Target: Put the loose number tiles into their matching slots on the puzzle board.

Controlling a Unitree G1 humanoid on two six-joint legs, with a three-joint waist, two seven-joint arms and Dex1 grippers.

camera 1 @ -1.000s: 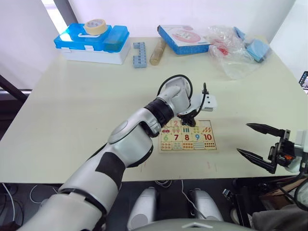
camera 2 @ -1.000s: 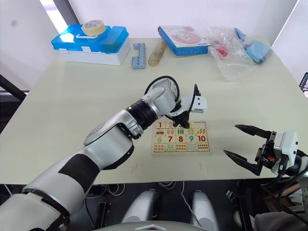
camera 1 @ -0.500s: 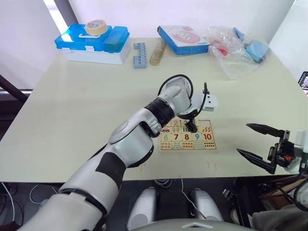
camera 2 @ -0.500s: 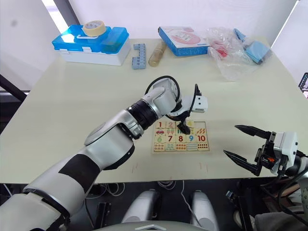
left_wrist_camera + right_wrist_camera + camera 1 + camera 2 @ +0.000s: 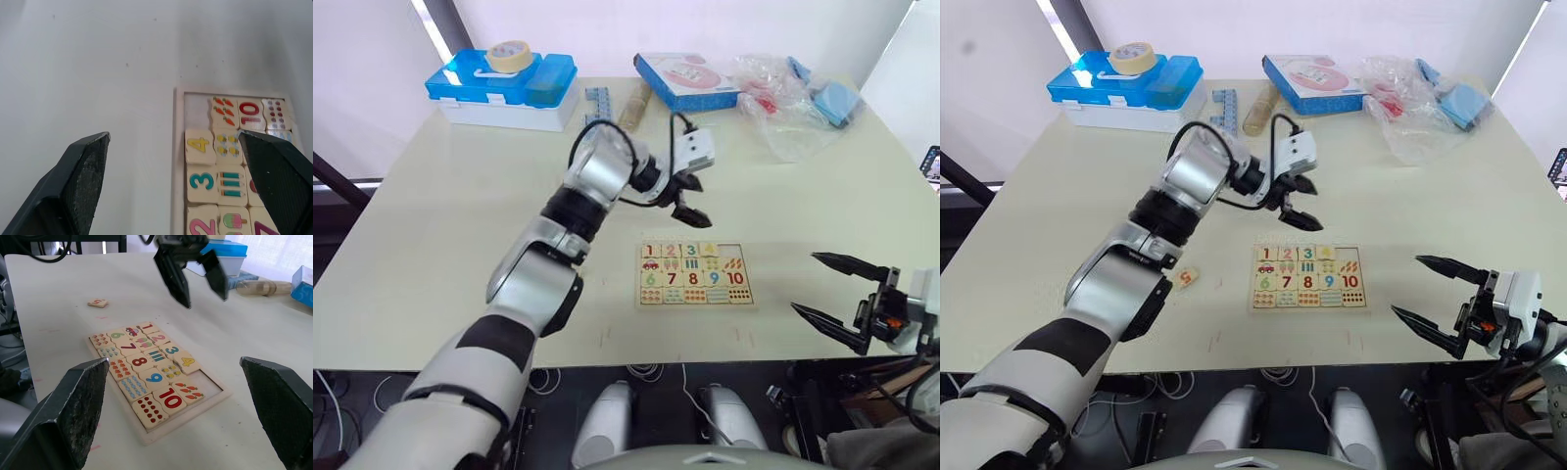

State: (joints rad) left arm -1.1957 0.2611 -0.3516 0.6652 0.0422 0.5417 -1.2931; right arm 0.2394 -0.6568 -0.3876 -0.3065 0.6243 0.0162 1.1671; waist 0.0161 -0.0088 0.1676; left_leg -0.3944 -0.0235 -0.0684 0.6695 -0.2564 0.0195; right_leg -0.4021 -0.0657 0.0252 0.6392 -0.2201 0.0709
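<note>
The puzzle board [image 5: 695, 276] lies flat near the table's front edge, with number tiles in two rows. The slot [image 5: 195, 110] beside the carrot picture is bare. The yellow 4 tile [image 5: 188, 362] next to it sits slightly askew. One loose tile [image 5: 1188, 278] with a red numeral lies on the table left of the board. My left gripper [image 5: 693, 199] hangs open and empty above the table, just beyond the board's far edge. At the table's front right corner, level with the board, my right gripper [image 5: 805, 282] is open and empty.
Along the far edge stand a blue and white case [image 5: 501, 86] with a tape roll on top, a blue brick strip [image 5: 597, 100], a tan cylinder [image 5: 634, 103], a blue-edged pink box [image 5: 685, 80] and a clear plastic bag [image 5: 783, 113].
My left gripper opened over the board's top row, let go of a tile there, then rose and drew back beyond the board. The right gripper stayed still.
</note>
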